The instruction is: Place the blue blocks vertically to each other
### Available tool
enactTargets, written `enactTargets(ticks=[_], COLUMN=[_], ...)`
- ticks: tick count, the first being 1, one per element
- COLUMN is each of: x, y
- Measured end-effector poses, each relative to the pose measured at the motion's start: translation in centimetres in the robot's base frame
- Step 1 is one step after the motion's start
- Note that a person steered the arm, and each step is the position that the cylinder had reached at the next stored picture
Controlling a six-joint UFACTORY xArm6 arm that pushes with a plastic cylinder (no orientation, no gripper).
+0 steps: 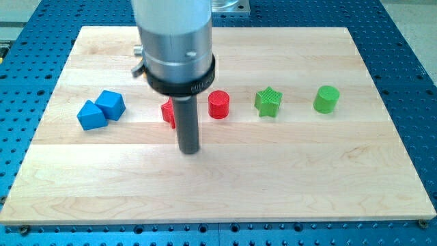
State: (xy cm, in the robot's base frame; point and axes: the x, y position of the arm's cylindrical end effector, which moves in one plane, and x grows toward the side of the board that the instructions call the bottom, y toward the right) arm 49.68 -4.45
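two matte blue plastic blocks touch at the view's left of a pale wooden board point(225, 191): a blue cube point(110, 104) and, just below-left of it, a blue wedge-like block point(90, 115). my tip point(189, 150), a bare dark rod holding nothing, rests well right of them, just below a part-hidden red block point(167, 111). further right sit a red cylinder point(218, 104), a green star point(268, 102) and a green cylinder point(326, 100).
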Motion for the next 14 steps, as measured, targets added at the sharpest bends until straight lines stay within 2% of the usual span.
enactTargets(ticks=[2, 3, 4, 6, 8, 10, 11, 12, 14], x=[-4.4, -1.7, -2.2, -2.7, -4.4, -7.3, -7.3, -7.8, -10.0], y=[-1.8, -6.8, -12.9, -20.8, -12.5, -13.0, -18.7, -21.3, -14.6])
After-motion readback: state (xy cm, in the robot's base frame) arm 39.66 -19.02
